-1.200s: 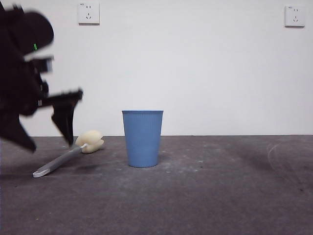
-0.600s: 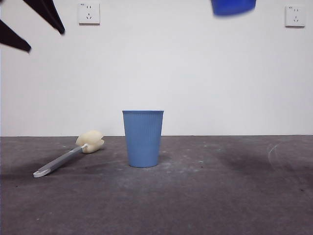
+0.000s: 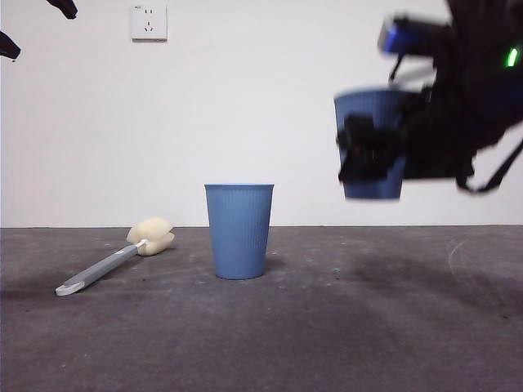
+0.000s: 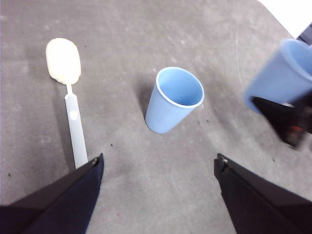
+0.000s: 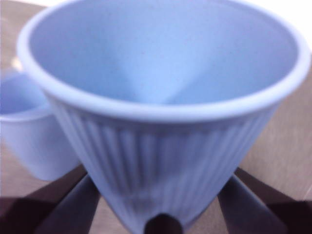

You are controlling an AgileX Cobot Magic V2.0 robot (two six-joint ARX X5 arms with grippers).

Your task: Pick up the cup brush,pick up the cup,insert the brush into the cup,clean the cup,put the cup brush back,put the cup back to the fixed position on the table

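The cup brush point(image 3: 114, 257) point(image 4: 70, 112) lies flat on the table point(image 3: 327, 327) at the left, sponge head toward the wall. My right gripper point(image 3: 372, 159) point(image 5: 158, 204) is shut on a blue ribbed cup point(image 3: 372, 147) point(image 5: 161, 122), holding it upright in the air at the right, well above the table. The left wrist view catches that cup point(image 4: 282, 73) too. My left gripper point(image 4: 158, 163) is open and empty, high over the brush, showing as black tips point(image 3: 33, 24) in the front view's top left corner.
A second, matching blue cup point(image 3: 238, 231) point(image 4: 173, 100) point(image 5: 29, 136) stands upright mid-table, between the brush and the held cup. A white wall with a socket point(image 3: 148, 22) backs the table.
The left arm has risen from beside the brush to the top left corner. The right arm has come down into view at the right, carrying the cup lower.
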